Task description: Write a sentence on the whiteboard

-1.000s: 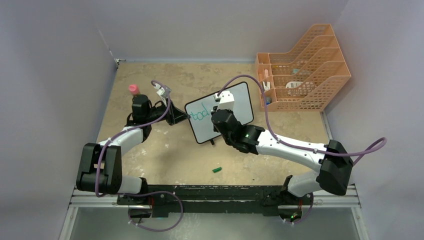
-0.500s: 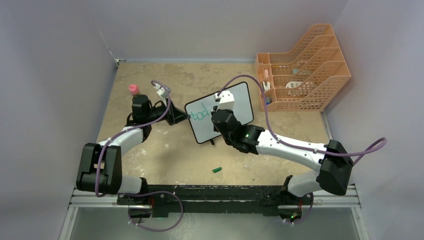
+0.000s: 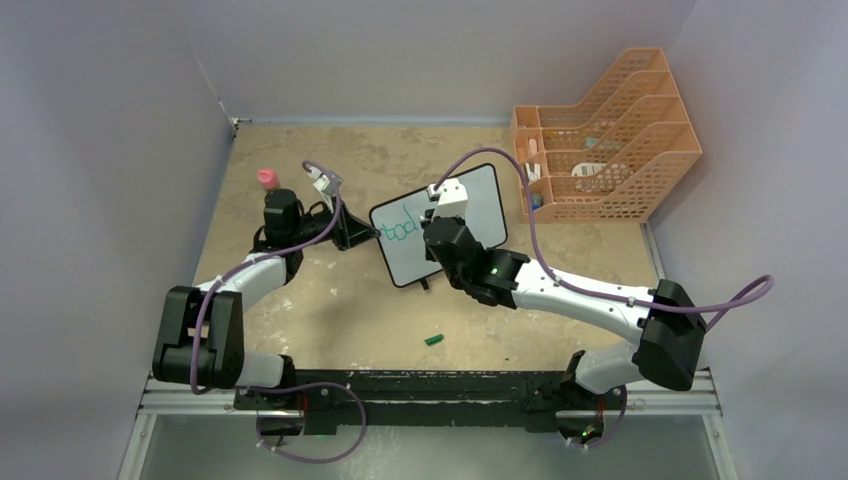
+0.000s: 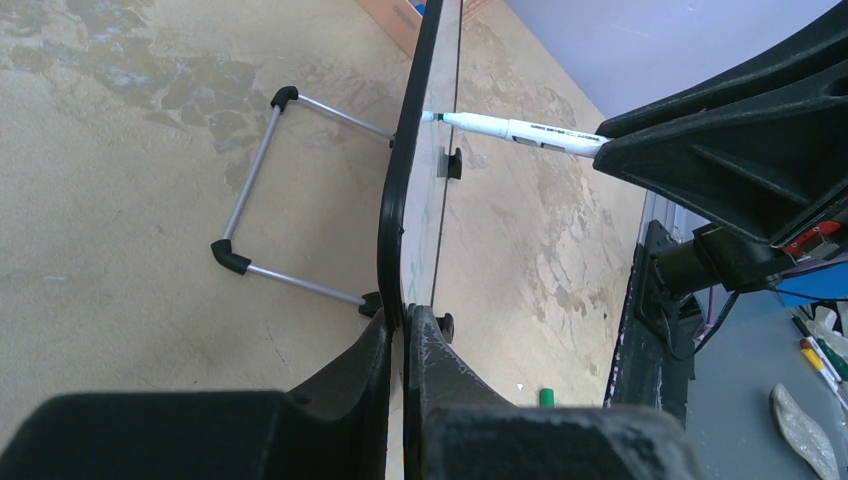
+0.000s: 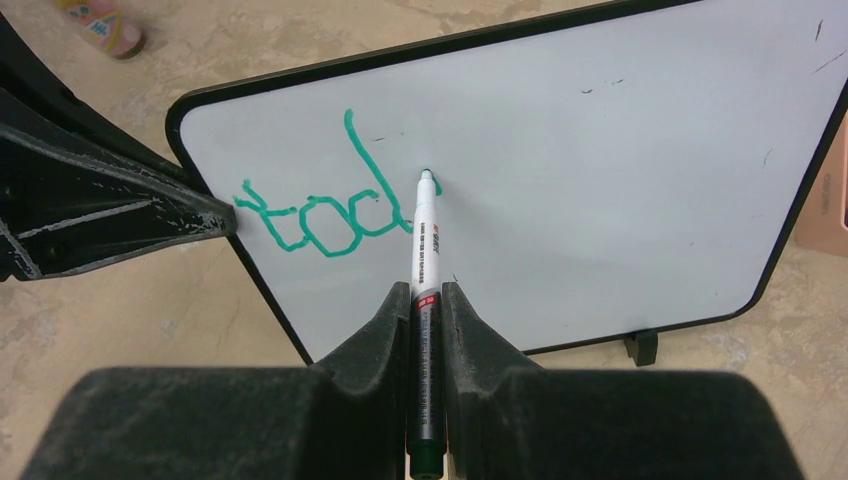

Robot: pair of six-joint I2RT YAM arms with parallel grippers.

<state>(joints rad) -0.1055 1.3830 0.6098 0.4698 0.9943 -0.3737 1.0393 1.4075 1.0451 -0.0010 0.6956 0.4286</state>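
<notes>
Writing under way: "tod" on the whiteboard (image 5: 600, 170).
The right fingers (image 5: 385, 320) grip the marker (image 5: 424, 250), left fingers (image 4: 365, 355) clamp the board's edge — the next letter likely goes rightward.

Robot lab cell — plain partition walls (image 3: 450, 55), bolted mounting rail (image 3: 440, 385).

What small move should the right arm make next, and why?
Probably drag the marker a little along the writing line to begin the next letter. The right gripper is shut on the marker, whose tip meets the whiteboard just right of the green letters "tod", and the left gripper clamps the board's edge.
</notes>
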